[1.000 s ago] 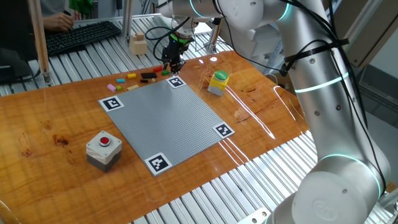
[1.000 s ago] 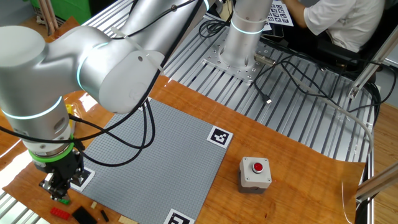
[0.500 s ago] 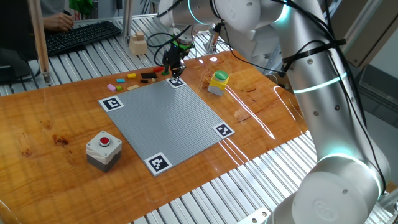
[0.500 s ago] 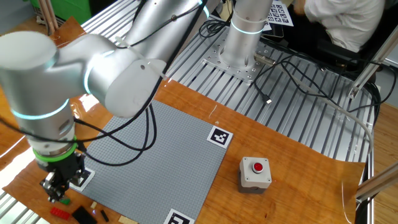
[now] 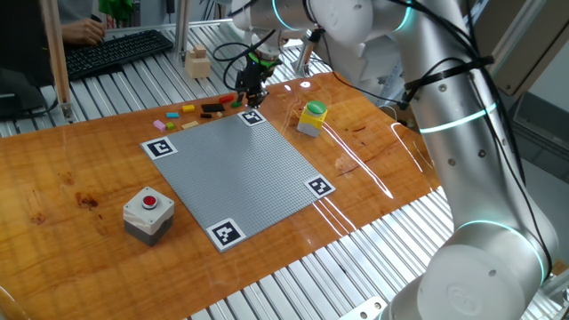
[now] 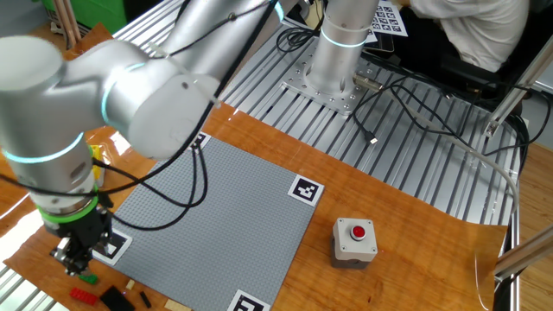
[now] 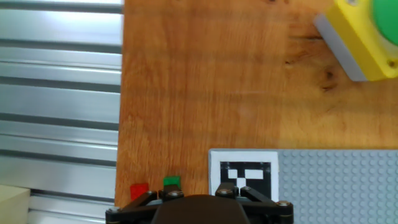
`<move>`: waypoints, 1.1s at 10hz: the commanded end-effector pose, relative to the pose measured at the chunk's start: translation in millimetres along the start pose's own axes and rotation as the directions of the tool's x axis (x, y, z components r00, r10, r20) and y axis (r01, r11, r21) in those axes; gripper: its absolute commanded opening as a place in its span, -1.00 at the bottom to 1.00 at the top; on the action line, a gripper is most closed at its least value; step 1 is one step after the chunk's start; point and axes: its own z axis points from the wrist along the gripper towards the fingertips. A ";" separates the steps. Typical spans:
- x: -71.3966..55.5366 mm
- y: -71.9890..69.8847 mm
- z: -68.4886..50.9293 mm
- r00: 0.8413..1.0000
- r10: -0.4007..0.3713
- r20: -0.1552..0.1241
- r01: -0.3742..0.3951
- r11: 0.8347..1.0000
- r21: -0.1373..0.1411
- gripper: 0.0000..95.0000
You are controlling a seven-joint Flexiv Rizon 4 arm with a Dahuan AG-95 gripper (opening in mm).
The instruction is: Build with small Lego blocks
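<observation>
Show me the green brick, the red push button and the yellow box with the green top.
Green brick (image 7: 171,182), hand view, top face.
Red push button (image 6: 359,231), the other fixed view, red cap.
Yellow box (image 5: 310,121), one fixed view, yellow side.

The table is seen by one fixed view from high off one long side, across the grey baseplate (image 5: 238,166) toward the far keyboard (image 5: 114,51). It is viewed by the other fixed view from the opposite side, steeply downward, with the arm's base (image 6: 340,53) behind the plate. The red button box (image 5: 148,213) and the plate are shared by both. In the hand view, the wood is looked at straight down from close by, with a marker tag (image 7: 243,175) at one corner of the plate.
</observation>
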 end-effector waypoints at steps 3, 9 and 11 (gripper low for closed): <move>4.1 -4.9 -5.9 1.000 0.015 -0.003 -0.015 1.000 -0.012 -0.20; 8.2 -3.7 -4.9 1.000 0.013 -0.004 -0.013 1.000 -0.008 -0.20; 10.2 -3.1 -4.7 1.000 0.013 -0.004 -0.013 1.000 -0.005 -0.20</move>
